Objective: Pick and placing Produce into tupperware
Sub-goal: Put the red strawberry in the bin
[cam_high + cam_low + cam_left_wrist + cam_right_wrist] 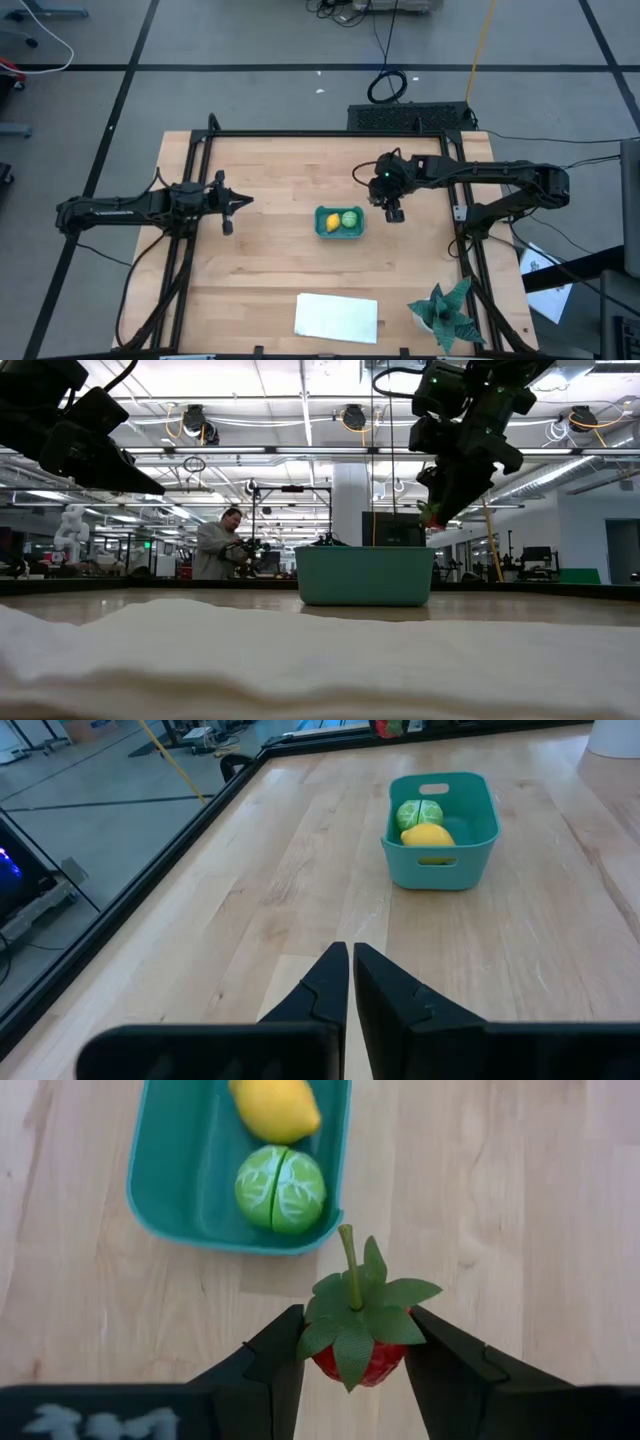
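The teal tupperware [339, 222] stands mid-table with a yellow lemon [275, 1107] and a light green ball [280, 1189] resting on its floor. My right gripper [395, 212] hovers just right of the tub, above the table, shut on a red strawberry-like piece [358, 1348] with green leaves and a stem. My left gripper [350, 970] is shut and holds nothing, well to the tub's left [228, 204]. My right gripper pinches the red piece's body [325, 1363] between its two fingers, just below the leafy cap. The fingers slant down from the table's right side. The piece is lifted clear of the table, its stem [349, 1260] pointing toward the tub.
A flat white rectangle [337, 317] lies near the table's front edge. A spiky teal-green plant [447, 311] sits at the front right corner. A black frame [300, 133] runs round the tabletop. A person works at a bench [222, 545] far behind the table.
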